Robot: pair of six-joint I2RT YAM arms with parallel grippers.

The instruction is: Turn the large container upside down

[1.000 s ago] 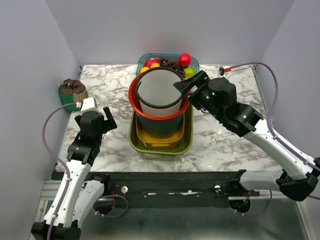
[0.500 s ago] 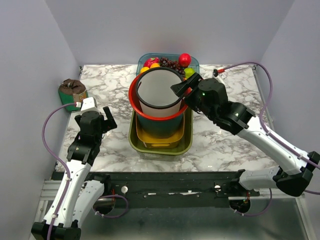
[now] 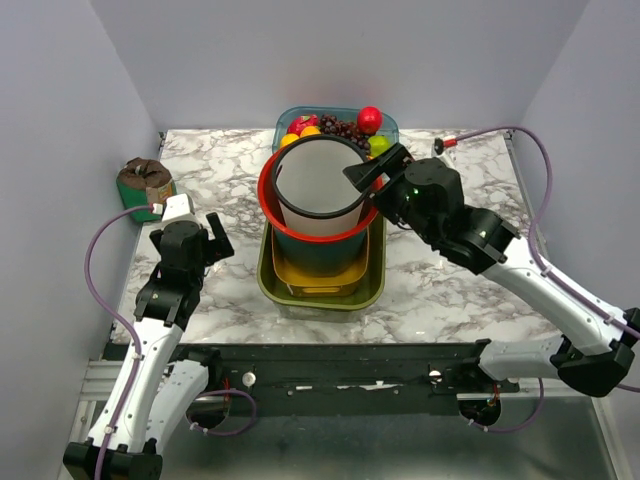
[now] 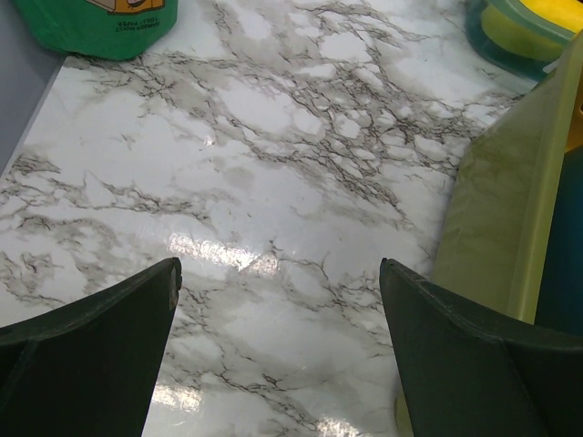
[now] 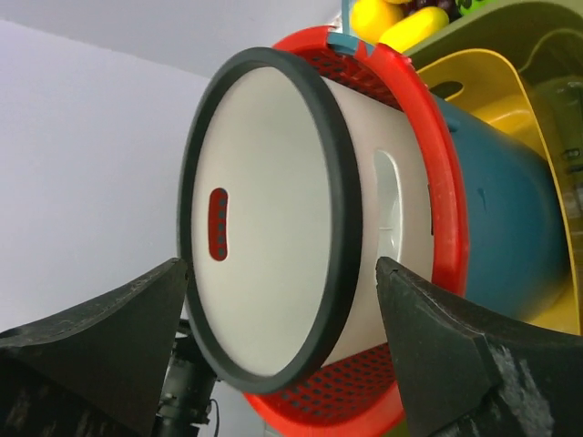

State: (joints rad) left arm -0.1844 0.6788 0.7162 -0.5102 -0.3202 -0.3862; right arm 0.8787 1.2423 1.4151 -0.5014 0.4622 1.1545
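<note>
A white bin with a black rim [image 3: 315, 185] stands upright and open side up at the top of a nested stack. Under it are a red perforated basket [image 3: 268, 195], a teal container [image 3: 320, 255], a yellow tub [image 3: 310, 278] and an olive-green tray [image 3: 372, 285]. My right gripper [image 3: 370, 172] is open at the bin's right rim. In the right wrist view the gripper [image 5: 282, 264] has its fingers on either side of the rim of the bin [image 5: 264, 209], not touching it. My left gripper [image 3: 188, 232] is open and empty over bare marble, left of the tray [image 4: 496, 209].
A teal-rimmed tub of fruit [image 3: 340, 122] stands right behind the stack. A green box [image 3: 145, 182] sits at the table's left edge, and it also shows in the left wrist view [image 4: 109, 23]. Grey walls close in the table on three sides.
My right gripper shifted a little to the left along the bin's rim and then eased back. It stays open. The left arm has not moved.
</note>
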